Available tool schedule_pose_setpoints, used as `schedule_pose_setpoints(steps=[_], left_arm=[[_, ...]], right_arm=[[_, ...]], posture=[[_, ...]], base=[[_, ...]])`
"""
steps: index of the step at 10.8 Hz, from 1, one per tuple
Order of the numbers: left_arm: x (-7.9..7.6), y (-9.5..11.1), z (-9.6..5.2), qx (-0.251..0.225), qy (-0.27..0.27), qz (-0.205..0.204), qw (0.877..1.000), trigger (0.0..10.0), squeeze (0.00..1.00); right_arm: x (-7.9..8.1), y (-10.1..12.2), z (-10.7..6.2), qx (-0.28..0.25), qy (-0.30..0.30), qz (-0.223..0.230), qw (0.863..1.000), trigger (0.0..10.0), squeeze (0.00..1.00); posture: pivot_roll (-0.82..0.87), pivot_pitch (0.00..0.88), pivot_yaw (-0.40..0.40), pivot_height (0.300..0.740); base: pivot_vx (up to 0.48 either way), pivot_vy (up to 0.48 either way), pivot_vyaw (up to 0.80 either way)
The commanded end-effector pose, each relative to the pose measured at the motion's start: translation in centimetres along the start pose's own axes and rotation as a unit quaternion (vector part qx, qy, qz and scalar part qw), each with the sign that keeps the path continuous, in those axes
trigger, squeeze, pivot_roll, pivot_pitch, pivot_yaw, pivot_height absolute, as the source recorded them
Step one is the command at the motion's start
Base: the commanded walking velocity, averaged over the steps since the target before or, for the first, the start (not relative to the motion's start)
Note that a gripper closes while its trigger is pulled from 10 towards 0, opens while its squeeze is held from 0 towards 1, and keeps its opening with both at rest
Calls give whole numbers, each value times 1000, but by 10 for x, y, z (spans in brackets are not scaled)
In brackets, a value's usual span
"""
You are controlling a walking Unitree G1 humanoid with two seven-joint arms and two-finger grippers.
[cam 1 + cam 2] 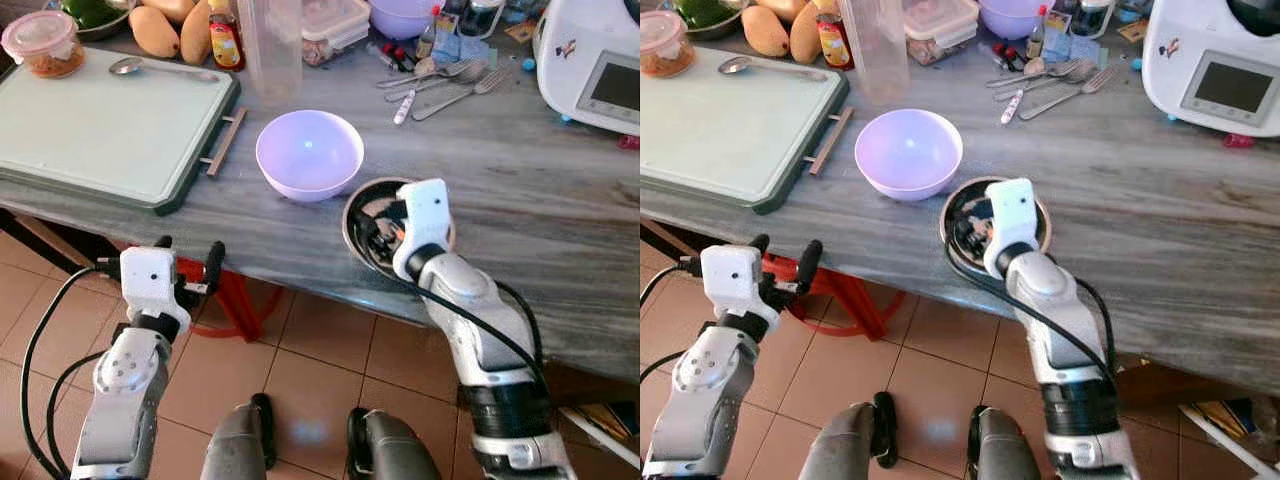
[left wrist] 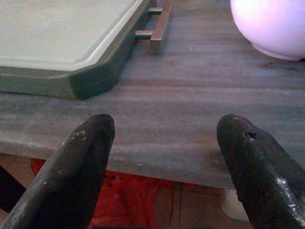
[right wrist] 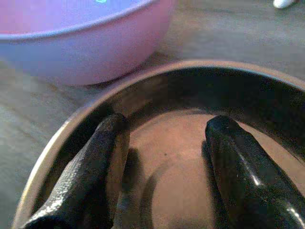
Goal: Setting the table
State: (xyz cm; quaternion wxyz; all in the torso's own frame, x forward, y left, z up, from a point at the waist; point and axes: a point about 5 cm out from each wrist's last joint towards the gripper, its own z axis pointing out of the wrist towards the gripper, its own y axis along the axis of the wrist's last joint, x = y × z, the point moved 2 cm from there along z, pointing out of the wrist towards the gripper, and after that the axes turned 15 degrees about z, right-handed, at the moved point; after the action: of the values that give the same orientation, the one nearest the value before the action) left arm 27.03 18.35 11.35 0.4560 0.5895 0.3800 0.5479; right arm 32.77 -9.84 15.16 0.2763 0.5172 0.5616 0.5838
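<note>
1. From the head views we see our right claw point(image 1: 385, 222) reaching down into a dark brown bowl point(image 1: 362, 200) that sits near the front edge of the grey counter point(image 1: 520, 190). Just beside that bowl, toward our left, stands a lilac bowl point(image 1: 309, 153), upright and holding nothing. Our left claw point(image 1: 190, 262) hovers just in front of the counter's front edge, over the tiled floor point(image 1: 300, 370), its fingers spread and holding nothing. A pale green tray point(image 1: 100, 125) lies on the left part of the counter with a spoon point(image 1: 160, 68) on its far edge. At the back lie loose forks and spoons point(image 1: 440, 85), and a white kitchen machine point(image 1: 595, 65) stands at the far right.

2. In the left wrist view our two black fingers point(image 2: 71, 171) stand wide apart with only air between them, level with the counter's edge. The tray's dark rim point(image 2: 90, 78) and the lilac bowl lie beyond.

3. In the right wrist view our fingers point(image 3: 95, 167) are parted inside the brown bowl, tips at or near its bottom, gripping nothing. The lilac bowl point(image 3: 81, 43) sits right beside the brown bowl's rim point(image 3: 57, 143).
</note>
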Motion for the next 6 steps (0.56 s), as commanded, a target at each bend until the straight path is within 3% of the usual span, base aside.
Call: schedule_pose_setpoints(steps=[1, 6], left_arm=[[0, 2, -1, -3, -4, 2, 1000, 10000, 0], [-6, 3, 3, -5, -10, -4, 1000, 10000, 0]], right_arm=[[5, -3, 1, 13, 13, 7, 1000, 10000, 0], [10, -9, -1, 35, 42, 9, 998, 10000, 0]], posture=[[-23, 222, -5, 740], [-38, 215, -4, 740]], base=[[0, 0, 0], [0, 0, 0]])
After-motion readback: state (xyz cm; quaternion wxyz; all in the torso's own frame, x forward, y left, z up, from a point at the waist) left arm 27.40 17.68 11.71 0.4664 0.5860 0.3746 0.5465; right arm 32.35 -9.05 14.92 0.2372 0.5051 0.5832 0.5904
